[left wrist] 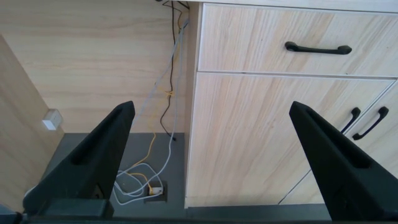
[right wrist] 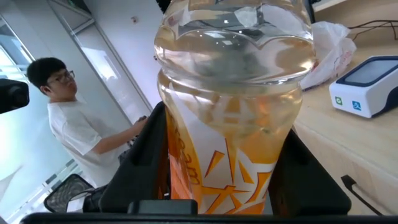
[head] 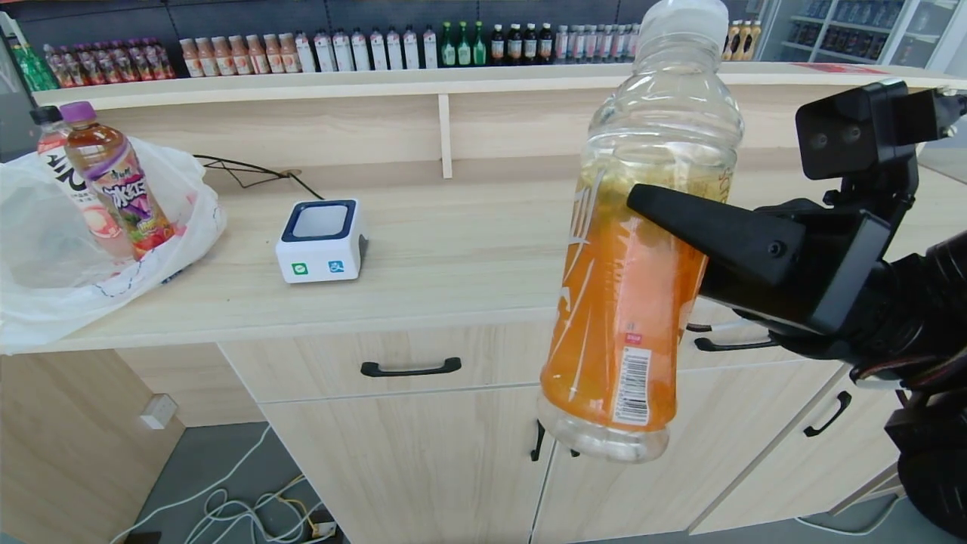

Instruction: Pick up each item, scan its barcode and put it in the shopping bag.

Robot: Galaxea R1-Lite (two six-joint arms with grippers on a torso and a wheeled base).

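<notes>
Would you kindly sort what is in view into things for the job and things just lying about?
Job: orange drink bottle in the right gripper; scanner; shopping bag with two bottles inside.
Lying about: shelf bottles; floor cables.

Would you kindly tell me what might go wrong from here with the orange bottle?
The barcode, low on the orange bottle, faces away from the scanner; the scan may fail unless it is turned. The right gripper clamps it mid-body, in the air; a slip would drop it. Two bottles leaning in the shopping bag could be knocked over.
</notes>
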